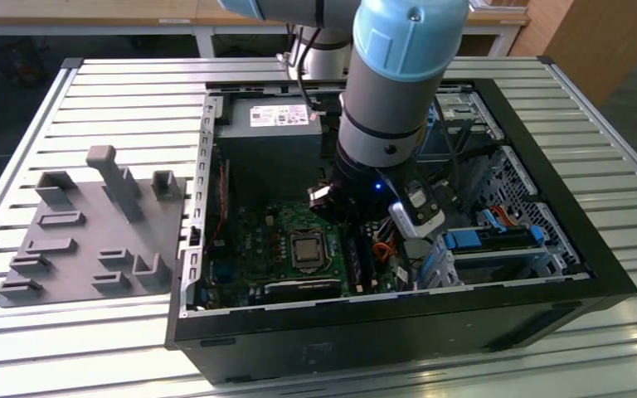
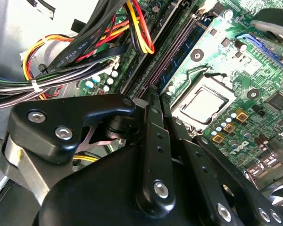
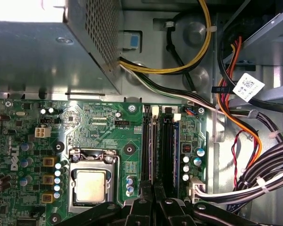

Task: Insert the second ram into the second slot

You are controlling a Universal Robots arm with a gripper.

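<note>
Nearest the lens in both wrist views are the black jointed links of the gripper (image 2: pixel 151 94) (image 3: pixel 153 188). Its two fingers (image 3: pixel 145 200) are drawn close together at the tips, just over the bank of memory slots. They do not nip the stick; whether they bear upon it cannot be told.

The second ram (image 3: pixel 153 150) stands on edge in the slot line that runs straight away from the fingertips. This is in the slot pair nearer the processor socket (image 3: pixel 90 183). In the first wrist view it is a long, very narrow pale strip seen edge-on. In the second wrist view its side shows as a thin bluish band (image 2: pixel 181 54). No label or chips can be made out. Its long axis lies along the slot, parallel to the motherboard (image 3: pixel 104 127). Its middle is under the fingertips and one end points towards the metal power supply box (image 3: pixel 37 56). Whether it is fully seated cannot be told.

A second blue-edged stick (image 3: pixel 176 150) stands in the outer slot, parallel and near to it, on the side of the bundled cables (image 2: pixel 85 42).

In the exterior view the arm (image 1: pixel 391 91) reaches down into the open computer case (image 1: pixel 584 274), which lies on a slatted table (image 1: pixel 130 91). A grey fixture tray (image 1: pixel 86 232) lies beside the case, on the exterior view's left.
</note>
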